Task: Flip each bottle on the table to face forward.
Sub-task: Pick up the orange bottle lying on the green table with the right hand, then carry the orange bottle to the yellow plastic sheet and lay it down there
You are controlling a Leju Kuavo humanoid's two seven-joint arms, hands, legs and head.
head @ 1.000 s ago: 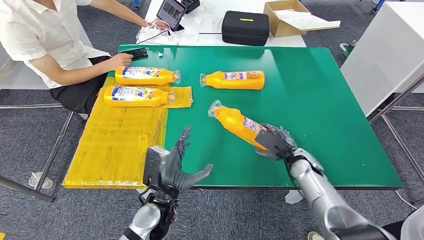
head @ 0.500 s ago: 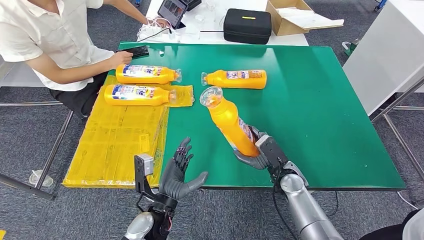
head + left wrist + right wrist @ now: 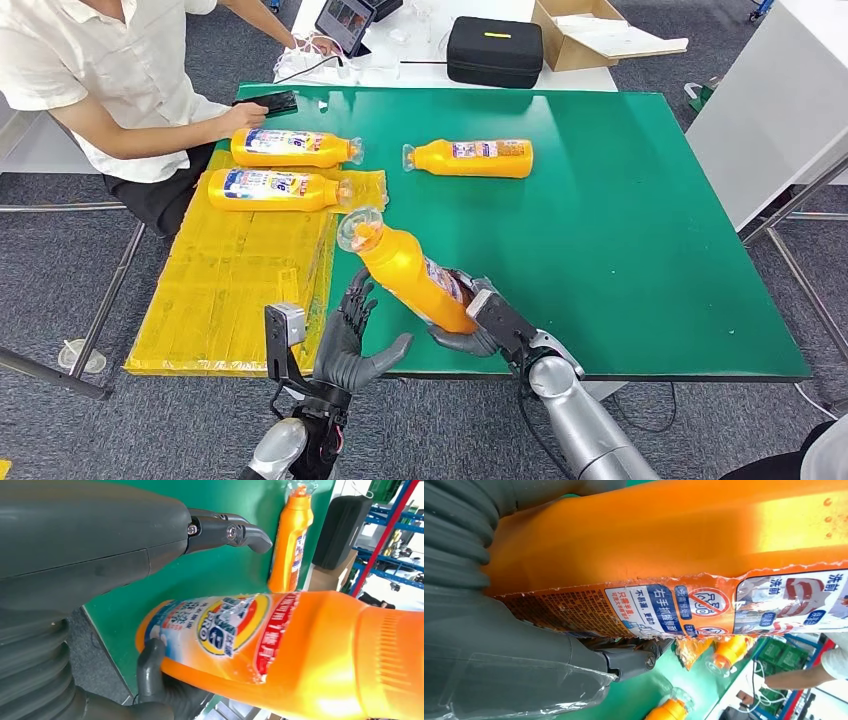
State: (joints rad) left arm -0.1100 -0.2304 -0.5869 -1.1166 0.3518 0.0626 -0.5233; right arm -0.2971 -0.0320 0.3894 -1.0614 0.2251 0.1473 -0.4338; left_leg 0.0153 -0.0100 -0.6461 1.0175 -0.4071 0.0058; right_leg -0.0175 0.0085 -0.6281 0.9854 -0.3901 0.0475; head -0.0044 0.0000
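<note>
A glossy orange plastic bottle (image 3: 408,272) is seen, its printed label (image 3: 704,605) shiny, with a torn, ragged edge. The table (image 3: 640,220) is covered in smooth matt green. A crinkled, glossy yellow plastic sheet (image 3: 235,290) is laid at its side. The hands (image 3: 350,345) are formed of matt dark grey plastic, the arm (image 3: 585,425) of brushed silver metal.

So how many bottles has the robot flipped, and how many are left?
Two bottles lie on the yellow sheet with their blue-and-white labels up; those look done. The right robot hand holds a third bottle by its base, tilted up off the green table, beside the open left robot hand. A fourth bottle farther back seems still to go.
</note>
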